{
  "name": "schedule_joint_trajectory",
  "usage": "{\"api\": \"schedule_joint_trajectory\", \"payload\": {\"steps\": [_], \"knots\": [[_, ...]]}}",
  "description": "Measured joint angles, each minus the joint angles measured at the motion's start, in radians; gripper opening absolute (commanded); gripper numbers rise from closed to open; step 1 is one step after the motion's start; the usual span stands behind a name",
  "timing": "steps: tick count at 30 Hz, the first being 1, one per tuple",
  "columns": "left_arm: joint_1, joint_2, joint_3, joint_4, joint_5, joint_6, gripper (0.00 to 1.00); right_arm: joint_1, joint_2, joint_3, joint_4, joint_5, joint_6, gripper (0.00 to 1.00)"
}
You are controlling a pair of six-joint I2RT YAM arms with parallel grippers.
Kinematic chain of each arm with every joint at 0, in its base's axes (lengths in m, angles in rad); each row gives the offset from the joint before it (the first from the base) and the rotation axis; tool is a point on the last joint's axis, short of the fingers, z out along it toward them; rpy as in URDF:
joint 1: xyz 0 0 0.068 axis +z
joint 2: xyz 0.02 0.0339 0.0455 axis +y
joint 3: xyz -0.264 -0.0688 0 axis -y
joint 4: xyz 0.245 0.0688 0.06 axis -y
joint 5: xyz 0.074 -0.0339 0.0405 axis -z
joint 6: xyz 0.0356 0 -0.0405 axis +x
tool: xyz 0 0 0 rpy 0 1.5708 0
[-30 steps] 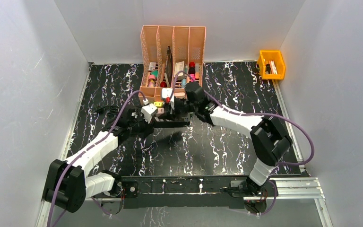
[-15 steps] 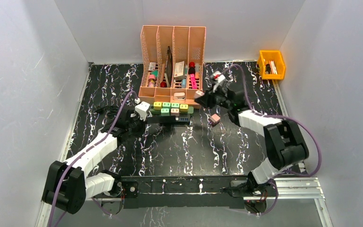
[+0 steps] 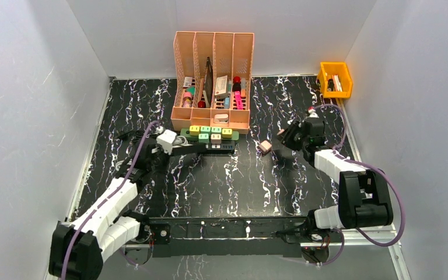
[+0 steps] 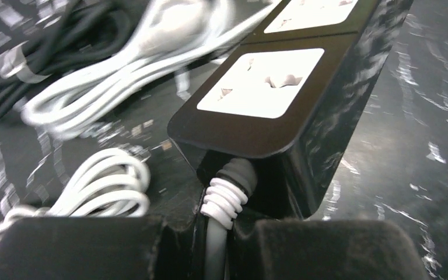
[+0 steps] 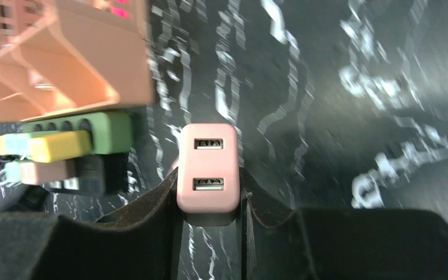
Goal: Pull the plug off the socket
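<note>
The left tool (image 4: 213, 236) is clamping shut on the white cord (image 4: 221, 198) at the 9 o'clock end of the black power strip (image 4: 256, 140), holding the strip above the worktop (image 3: 239, 181). At the strip's 3 o'clock, well apart from it, the right tool (image 5: 209, 186) is gripping a pink USB plug (image 5: 207, 163), free of any socket. Other coloured plugs (image 3: 210, 133) are sitting in other strips.

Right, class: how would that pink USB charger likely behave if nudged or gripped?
The pink USB charger is boxy with flat faces, so it should slide or tumble, not roll. Small and plastic-looking, it is probably light. Its smooth, rounded shell might slip.
</note>
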Motion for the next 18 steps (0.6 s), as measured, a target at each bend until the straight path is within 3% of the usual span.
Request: {"api": "schedule_joint_trajectory", "payload": {"steps": [6,9,13,18], "knots": [[0.185,-0.052,-0.014,0.055,-0.197,-0.109,0.0,-0.028,0.05,-0.031,-0.106,-0.045,0.068,0.0],[0.235,-0.052,-0.014,0.116,-0.266,-0.166,0.0,-0.023,0.077,-0.03,-0.117,-0.097,0.071,0.05],[0.257,-0.004,0.025,0.19,-0.304,-0.205,0.0,-0.023,0.135,-0.017,-0.142,-0.15,0.057,0.22],[0.28,0.222,0.201,0.26,-0.357,-0.246,0.0,-0.024,0.181,0.005,-0.14,-0.232,0.047,0.49]]}}
